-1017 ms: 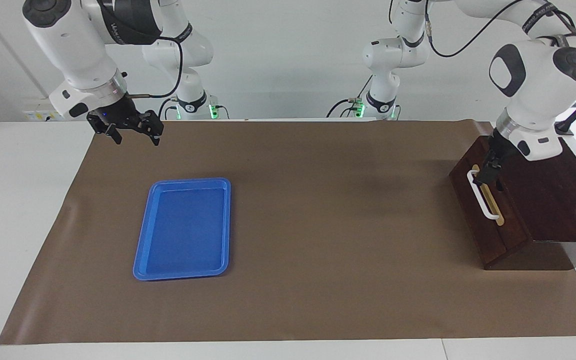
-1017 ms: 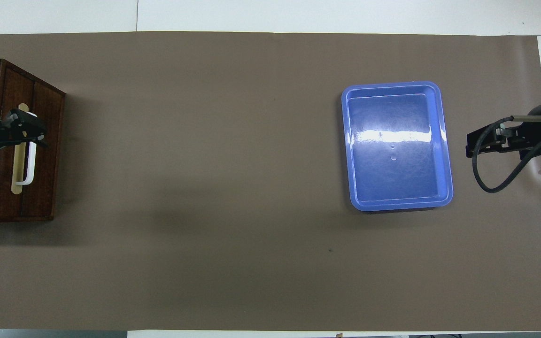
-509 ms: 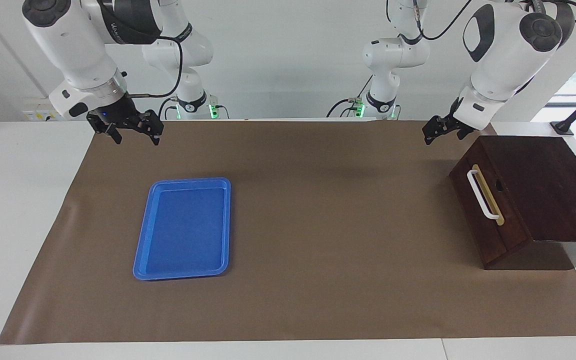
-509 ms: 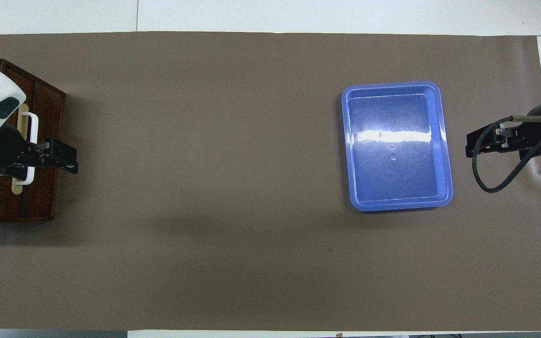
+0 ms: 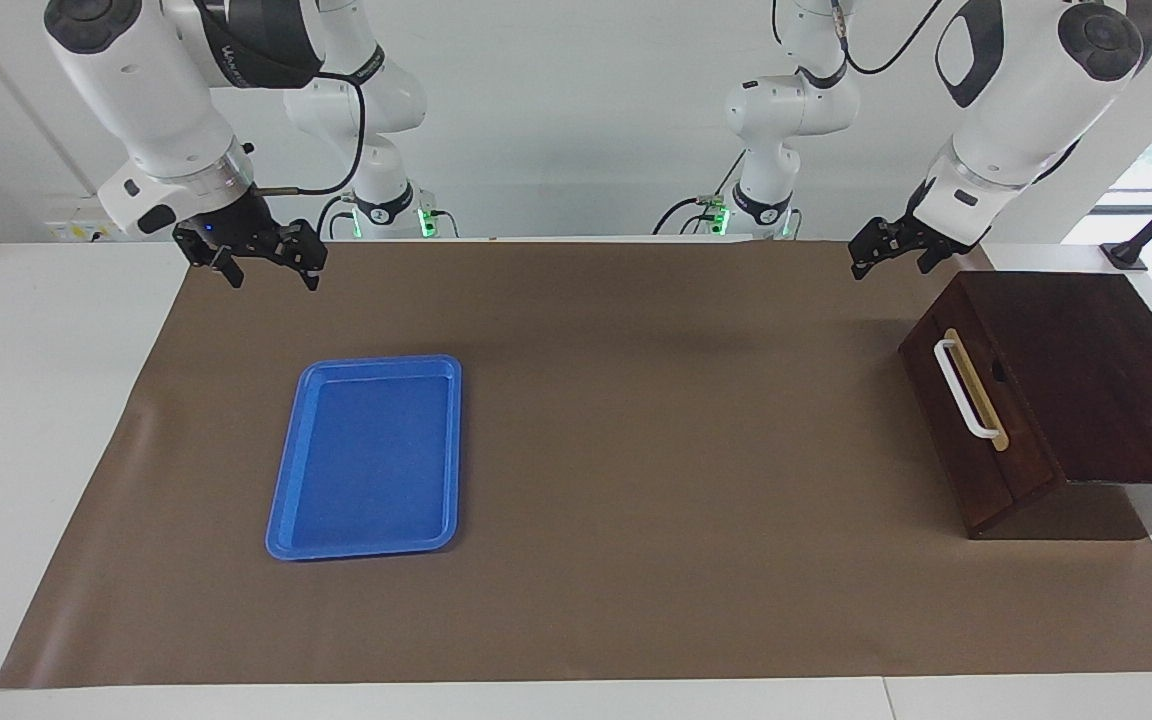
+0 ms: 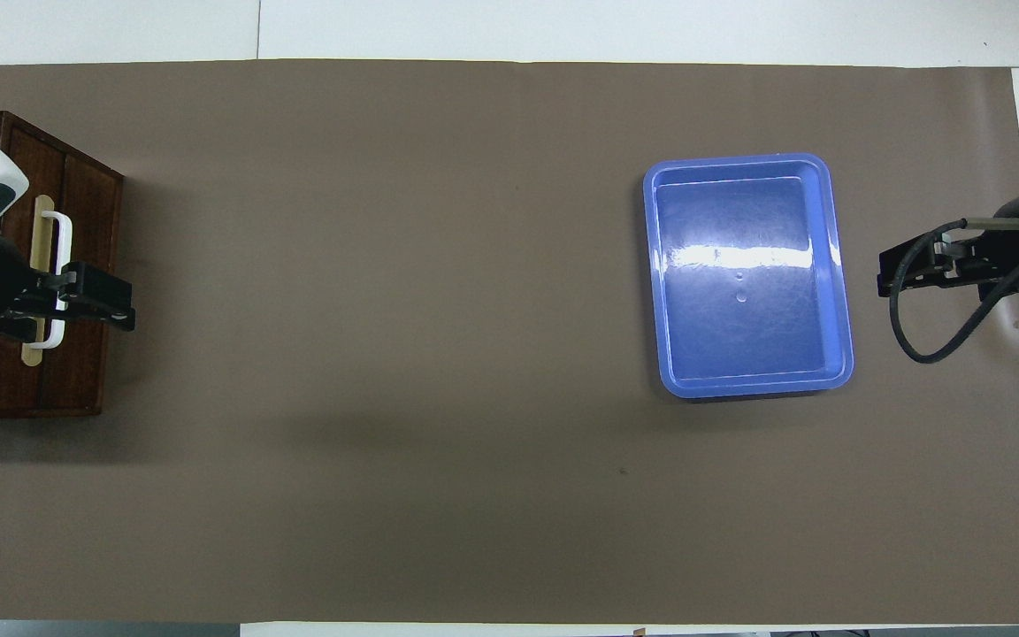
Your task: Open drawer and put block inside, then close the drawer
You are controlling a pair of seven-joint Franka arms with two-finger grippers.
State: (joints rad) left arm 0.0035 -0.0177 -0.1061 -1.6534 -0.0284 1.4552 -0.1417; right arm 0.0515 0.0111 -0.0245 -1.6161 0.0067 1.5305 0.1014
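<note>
The dark brown box stands at the left arm's end of the table, and its drawer (image 5: 978,472) is shut, with the white bar handle (image 5: 966,392) free. The drawer (image 6: 85,221) and handle (image 6: 57,252) also show in the overhead view. My left gripper (image 5: 888,264) is open and empty, up in the air over the mat beside the box's corner; in the overhead view it (image 6: 101,301) covers part of the drawer front. My right gripper (image 5: 271,268) is open and empty, and waits over the mat's edge at the right arm's end; it also shows in the overhead view (image 6: 912,267). The yellow block is not in view.
An empty blue tray (image 5: 366,455) lies on the brown mat (image 5: 656,480) toward the right arm's end, farther from the robots than my right gripper. It also shows in the overhead view (image 6: 747,274). White table borders the mat.
My left gripper has left the drawer handle, risen and moved off the box toward the robots. The drawer stayed shut. The right arm has not moved.
</note>
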